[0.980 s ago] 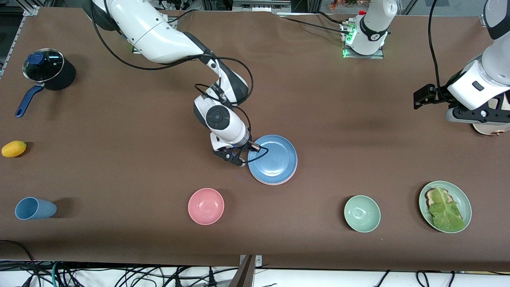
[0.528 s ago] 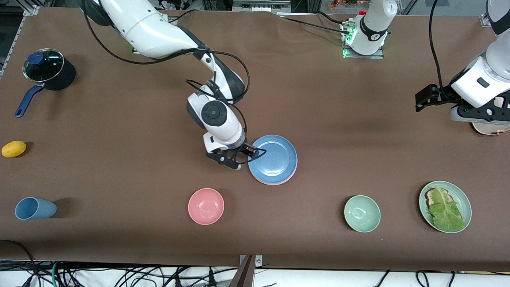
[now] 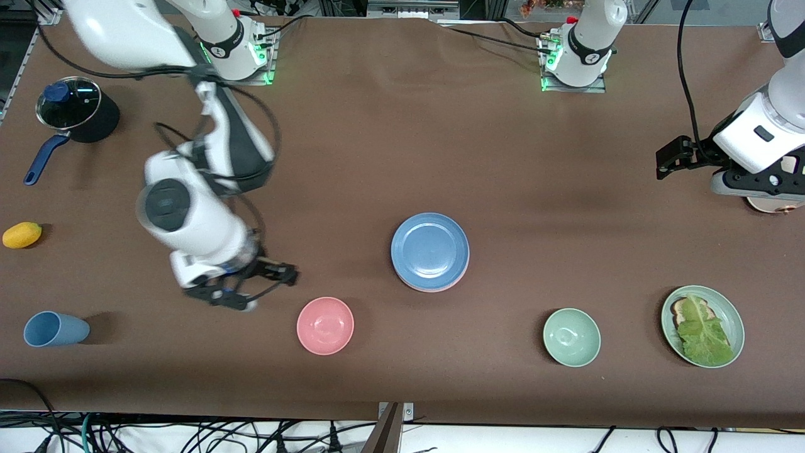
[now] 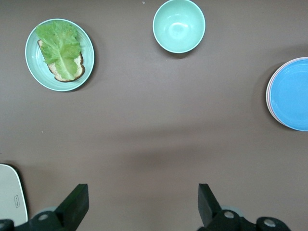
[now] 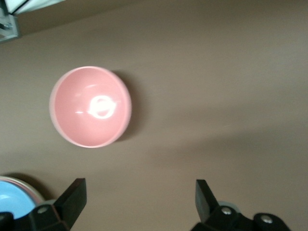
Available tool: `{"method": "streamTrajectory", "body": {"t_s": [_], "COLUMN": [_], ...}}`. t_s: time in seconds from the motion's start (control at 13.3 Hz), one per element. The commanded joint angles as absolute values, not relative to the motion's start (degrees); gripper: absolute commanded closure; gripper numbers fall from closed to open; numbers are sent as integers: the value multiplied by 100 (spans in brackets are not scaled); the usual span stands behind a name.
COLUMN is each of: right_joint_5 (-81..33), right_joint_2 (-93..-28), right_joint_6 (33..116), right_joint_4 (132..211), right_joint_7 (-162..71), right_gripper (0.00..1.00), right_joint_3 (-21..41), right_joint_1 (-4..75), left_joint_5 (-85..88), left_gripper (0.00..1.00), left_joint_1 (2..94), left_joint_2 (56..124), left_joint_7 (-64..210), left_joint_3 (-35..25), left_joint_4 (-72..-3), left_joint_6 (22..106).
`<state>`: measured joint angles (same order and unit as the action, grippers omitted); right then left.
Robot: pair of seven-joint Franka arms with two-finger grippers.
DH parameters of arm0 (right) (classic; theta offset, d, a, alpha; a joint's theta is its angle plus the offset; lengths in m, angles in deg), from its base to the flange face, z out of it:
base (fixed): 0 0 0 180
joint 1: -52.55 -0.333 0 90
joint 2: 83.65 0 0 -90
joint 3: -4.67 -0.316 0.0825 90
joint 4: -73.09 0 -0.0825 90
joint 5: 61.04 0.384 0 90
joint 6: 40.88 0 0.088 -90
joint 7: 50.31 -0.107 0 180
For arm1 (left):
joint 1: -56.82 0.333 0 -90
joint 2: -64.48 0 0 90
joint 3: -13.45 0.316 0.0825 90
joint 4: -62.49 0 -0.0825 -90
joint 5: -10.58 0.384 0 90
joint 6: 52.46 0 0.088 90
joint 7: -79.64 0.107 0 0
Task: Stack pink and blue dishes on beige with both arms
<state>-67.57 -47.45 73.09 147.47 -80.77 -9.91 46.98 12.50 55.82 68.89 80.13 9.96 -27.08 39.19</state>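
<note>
The blue plate [image 3: 430,250] lies mid-table on top of the pink plate [image 3: 440,289], of which only a thin rim shows. In the left wrist view the blue plate [image 4: 291,94] sits at the frame's edge. The beige plate is hidden. My right gripper [image 3: 233,299] hangs open and empty over bare table between the blue cup and the pink bowl, well away from the stack. Its fingers [image 5: 72,199] frame bare cloth. My left gripper [image 3: 751,182] waits open and empty [image 4: 143,204], high over the left arm's end of the table, beside the toaster.
A pink bowl [image 3: 325,325], a green bowl [image 3: 571,337] and a green plate with toast and lettuce [image 3: 702,326] line the near side. A blue cup [image 3: 55,329], a yellow fruit [image 3: 22,234] and a lidded pot [image 3: 75,110] stand at the right arm's end. A cream toaster [image 3: 777,204] stands under the left arm.
My right gripper has left the blue plate's rim and swung up and toward the right arm's end of the table. The stack stays put. The left arm has barely moved.
</note>
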Motion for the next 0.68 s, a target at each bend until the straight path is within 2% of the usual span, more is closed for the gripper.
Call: {"method": "streamTrajectory", "body": {"t_s": [0.0,0.23,0.45,0.6], "right_joint_5": [-6562,-6282,-5833,-5832], "right_joint_2": [-5366,-5954,-7235,-7617], "right_joint_6": [6392,5477,5553,5396], "right_joint_4": [14868,14911,16182,16388], "right_joint_7": [-6880,-6402,-6236,-6007], "right_gripper": [0,0,0,0], "right_joint_3": [-1071,-1027,-326,647], "right_joint_1": [5174,5571,5467,4653], "left_joint_5": [1225,1225,1225,1216], "left_gripper": [0,0,0,0], "left_joint_1": [5594,5602,5602,5602], "left_joint_2": [6993,7054,7054,7054], "left_joint_7": [8096,8096,8096,8105], "left_joint_3": [1037,1046,1055,1055], "left_joint_4": [-2522,-2522,-2522,-2522], "left_joint_6": [3921,3982,3983,3983]}}
